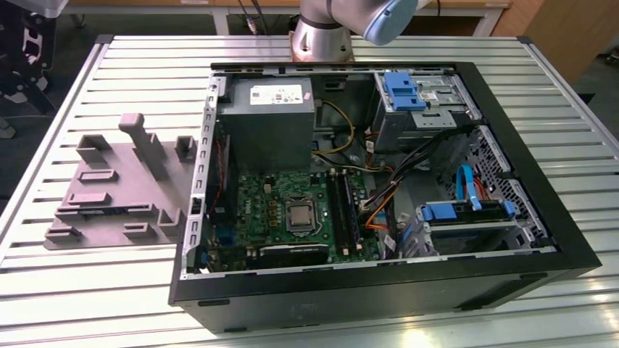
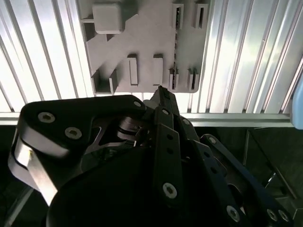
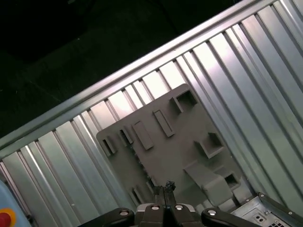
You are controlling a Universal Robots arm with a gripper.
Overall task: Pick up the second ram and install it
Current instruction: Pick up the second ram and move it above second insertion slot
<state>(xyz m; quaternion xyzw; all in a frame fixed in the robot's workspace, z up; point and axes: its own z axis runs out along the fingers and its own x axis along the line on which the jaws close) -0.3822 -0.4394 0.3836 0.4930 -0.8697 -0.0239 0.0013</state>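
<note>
Slatted metal table [image 1: 116, 290] is carrying 1 open computer case [image 1: 387, 293], motherboard [image 1: 290, 196] facing up. Grey moulded tray [image 1: 116, 181] is sitting beside the case, on the exterior view's left. In both wrist views the gripper [image 3: 165, 188] [image 2: 162, 92] is hanging above the tray [image 2: 147, 42], fingers pressed together, gripping nothing. The second ram [image 2: 176, 52] is standing on edge between 2 slotted tray blocks, apart from the gripper.
</note>
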